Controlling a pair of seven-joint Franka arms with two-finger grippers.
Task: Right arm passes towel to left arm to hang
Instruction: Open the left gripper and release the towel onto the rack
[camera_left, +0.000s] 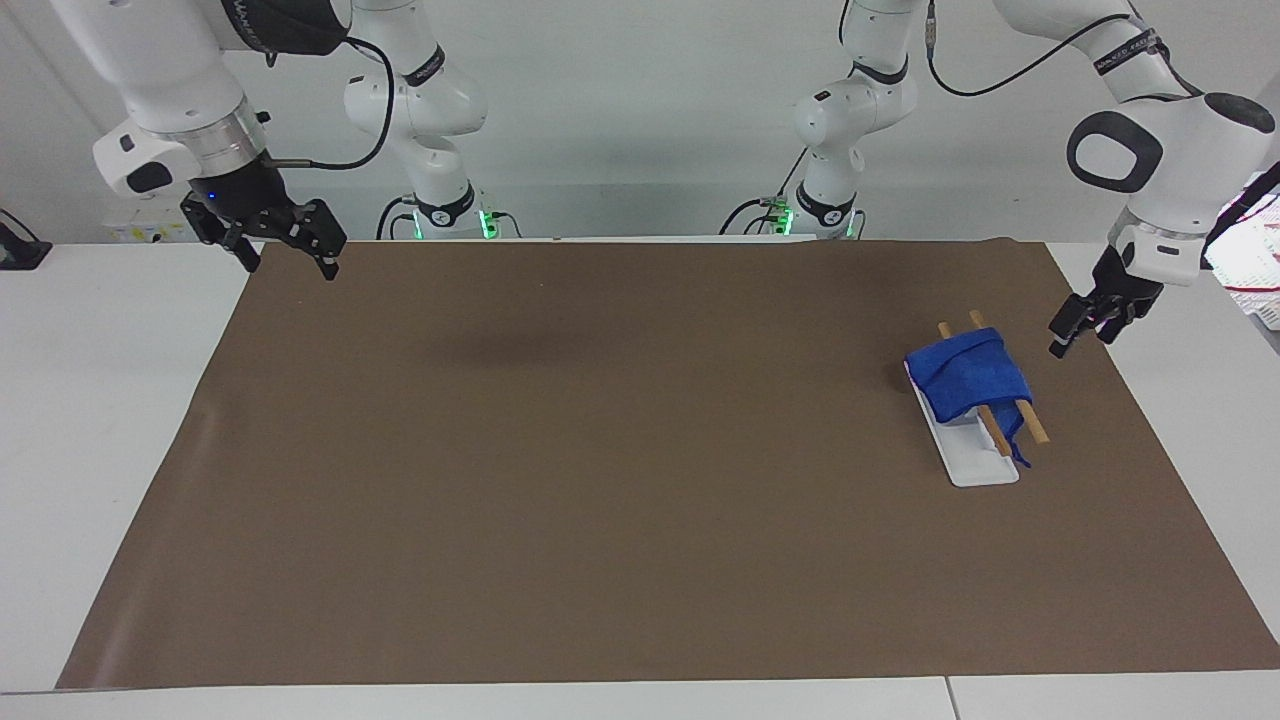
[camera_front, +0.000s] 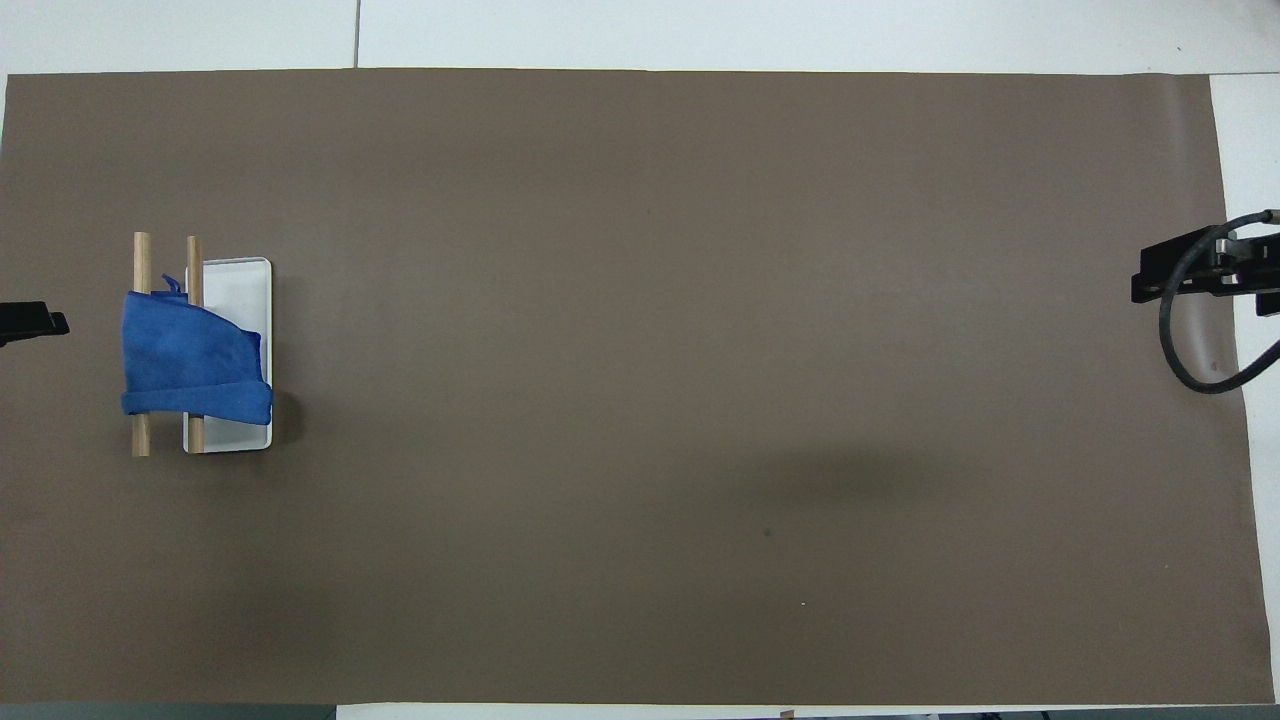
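Note:
The blue towel (camera_left: 965, 378) (camera_front: 190, 356) hangs draped over two wooden rods (camera_left: 1030, 425) (camera_front: 141, 262) that stand over a white base (camera_left: 975, 462) (camera_front: 240, 288), toward the left arm's end of the table. Its loop dangles at one corner. My left gripper (camera_left: 1080, 337) hovers open beside the rack, a short gap from the towel, holding nothing; in the overhead view only one fingertip (camera_front: 40, 323) shows at the edge. My right gripper (camera_left: 287, 262) (camera_front: 1195, 280) waits open and empty above the mat's corner at the right arm's end.
A brown mat (camera_left: 600, 450) covers most of the white table (camera_left: 100, 400). A black cable (camera_front: 1200, 370) loops off the right wrist. White clutter (camera_left: 1250, 275) lies at the table edge next to the left arm.

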